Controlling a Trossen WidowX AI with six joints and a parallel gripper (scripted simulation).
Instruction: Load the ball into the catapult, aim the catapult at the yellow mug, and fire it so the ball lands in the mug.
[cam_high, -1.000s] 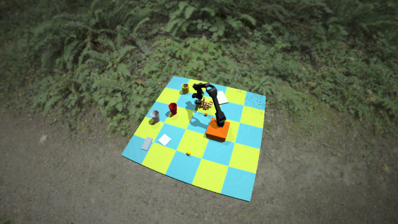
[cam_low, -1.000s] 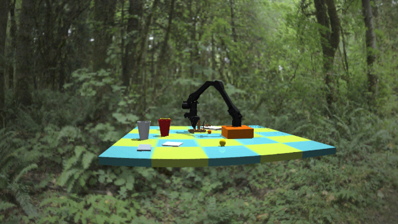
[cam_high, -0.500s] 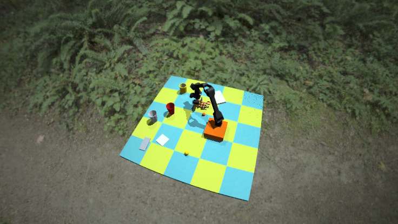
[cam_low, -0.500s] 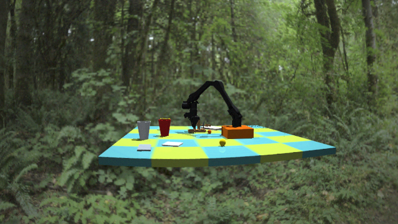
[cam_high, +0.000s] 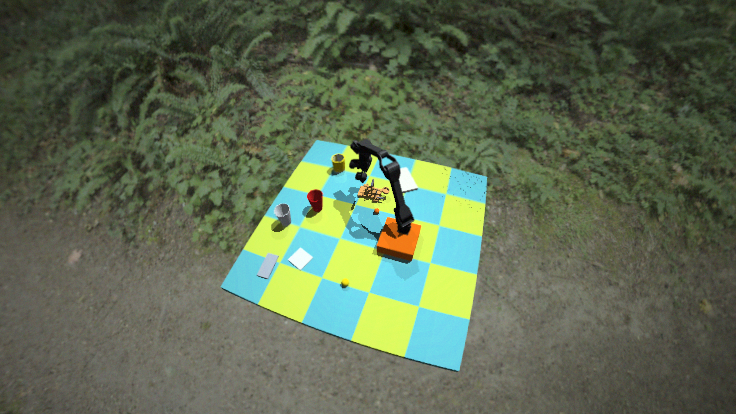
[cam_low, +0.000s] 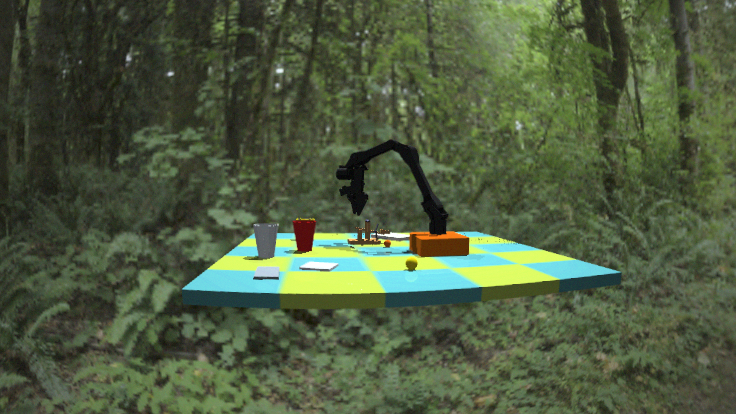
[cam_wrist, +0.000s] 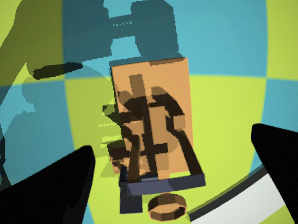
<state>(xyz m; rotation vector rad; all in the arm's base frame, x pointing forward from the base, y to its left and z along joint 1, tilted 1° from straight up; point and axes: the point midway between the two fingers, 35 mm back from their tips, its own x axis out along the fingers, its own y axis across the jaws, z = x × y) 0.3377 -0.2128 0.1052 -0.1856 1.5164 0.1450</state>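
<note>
The wooden catapult (cam_high: 366, 193) (cam_low: 363, 241) (cam_wrist: 175, 75) stands on the checkered table. Its round cup (cam_wrist: 167, 216) is at the lower edge of the wrist view, beyond a dark crossbar, and no ball shows in it. My gripper (cam_high: 361, 177) (cam_low: 357, 212) (cam_wrist: 175, 144) is wide open and empty above the catapult. The small orange ball (cam_high: 376, 211) (cam_low: 387, 243) lies between the catapult and the arm's base. A yellow ball (cam_high: 344, 282) (cam_low: 411, 263) lies near the front. The yellow mug (cam_high: 338, 164) stands upright at the back left, mostly hidden behind the red cup in the exterior view.
The red cup (cam_high: 314, 202) (cam_low: 304, 237) and grey cup (cam_high: 283, 216) (cam_low: 265, 243) stand at the left. A white square (cam_high: 300, 258) (cam_low: 319, 266) and grey slab (cam_high: 267, 266) (cam_low: 266, 273) lie front left. A white pad (cam_high: 406, 180) (cam_wrist: 245, 200) lies beside the catapult. The orange base block (cam_high: 395, 247) (cam_low: 445, 245) carries the arm.
</note>
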